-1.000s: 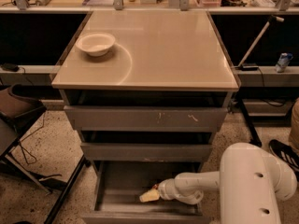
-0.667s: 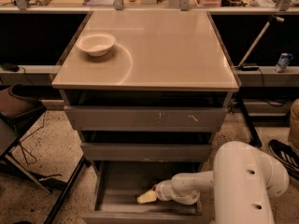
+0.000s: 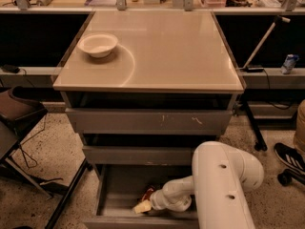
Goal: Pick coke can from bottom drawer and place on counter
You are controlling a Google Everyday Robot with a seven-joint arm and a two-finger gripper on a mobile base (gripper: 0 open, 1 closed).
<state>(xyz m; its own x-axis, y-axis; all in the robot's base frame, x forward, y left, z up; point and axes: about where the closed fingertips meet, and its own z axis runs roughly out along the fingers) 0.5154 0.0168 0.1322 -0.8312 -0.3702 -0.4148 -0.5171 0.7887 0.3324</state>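
The bottom drawer (image 3: 112, 194) is pulled open below two shallower drawers. My white arm reaches down into it from the right, and my gripper (image 3: 144, 204) with its pale tip sits low in the drawer's middle. A small bit of red, the coke can (image 3: 148, 192), shows right at the gripper, just behind it; most of the can is hidden by the wrist. The beige counter (image 3: 167, 51) lies above, with a faint circular mark at its left.
A white bowl (image 3: 97, 44) stands on the counter's back left. The top drawer (image 3: 147, 120) and middle drawer (image 3: 138, 154) stick out slightly. A chair (image 3: 14, 113) and cables are at the left; a pole base and a shoe (image 3: 289, 156) at the right.
My arm has shifted a little to the left inside the bottom drawer, and a red bit of the can shows at the gripper.
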